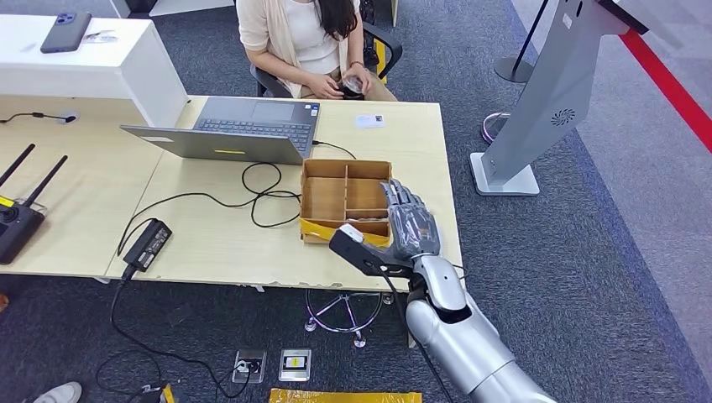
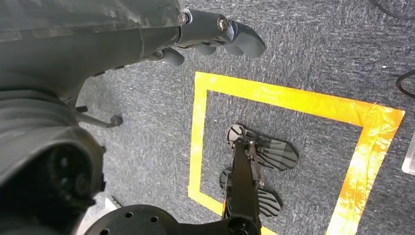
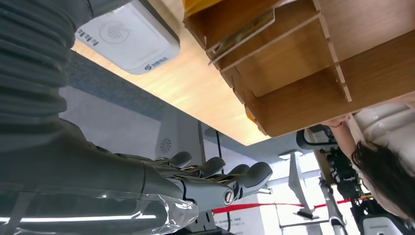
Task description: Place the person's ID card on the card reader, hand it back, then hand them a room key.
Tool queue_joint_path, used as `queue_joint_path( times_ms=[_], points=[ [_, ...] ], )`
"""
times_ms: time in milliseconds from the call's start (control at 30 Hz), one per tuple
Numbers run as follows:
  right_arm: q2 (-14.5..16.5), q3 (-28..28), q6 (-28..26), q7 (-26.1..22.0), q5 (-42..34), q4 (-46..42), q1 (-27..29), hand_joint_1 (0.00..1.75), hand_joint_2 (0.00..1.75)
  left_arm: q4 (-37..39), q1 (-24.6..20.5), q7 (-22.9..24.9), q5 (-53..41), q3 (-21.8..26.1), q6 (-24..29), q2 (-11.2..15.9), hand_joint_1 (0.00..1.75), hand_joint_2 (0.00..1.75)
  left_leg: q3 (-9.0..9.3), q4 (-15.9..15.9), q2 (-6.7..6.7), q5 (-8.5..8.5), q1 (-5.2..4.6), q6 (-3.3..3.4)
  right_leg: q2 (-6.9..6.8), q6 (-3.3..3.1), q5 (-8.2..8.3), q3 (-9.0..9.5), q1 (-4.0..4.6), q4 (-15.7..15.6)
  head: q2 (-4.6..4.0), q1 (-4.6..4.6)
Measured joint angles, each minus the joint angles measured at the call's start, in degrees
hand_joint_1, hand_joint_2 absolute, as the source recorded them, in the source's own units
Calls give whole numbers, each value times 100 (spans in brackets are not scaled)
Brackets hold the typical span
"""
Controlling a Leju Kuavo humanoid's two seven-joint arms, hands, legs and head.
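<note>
Fingers straight and spread, the right hand [image 1: 410, 225] hovers empty over the divided cardboard box [image 1: 345, 200]. ID card [image 1: 369, 121] lies near the seated person [image 1: 306, 42]; white card reader [image 3: 131, 38] sits beside the box. Left hand [image 2: 215, 36] hangs open, empty.

Floor: grey carpet [image 1: 588, 252] around my desk; yellow tape square [image 2: 293, 98] marked on it below me.
Desk: light wooden table [image 1: 210, 243], white counter [image 1: 101, 67] at its far left corner.
Stand: grey kiosk stand [image 1: 546, 101] to my right.
Line: red stripe [image 1: 672, 84] on floor, far right.
</note>
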Motion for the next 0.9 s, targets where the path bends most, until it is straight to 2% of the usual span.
queue_joint_path(
  times_ms=[500,900],
  points=[
    [88,-27,-206,-128,416,1172,-765,0,175,0,-5,-38,-14,-224,5,4,0,0,0,0,0,0,0,0,0,0,0,0,0,0,-1,0],
    [251,-42,-120,-294,330,1556,-785,0,175,0,-5,-38,20,-286,6,4,0,0,0,0,0,0,0,0,0,0,0,-1,1,0,0,0]
  ],
)
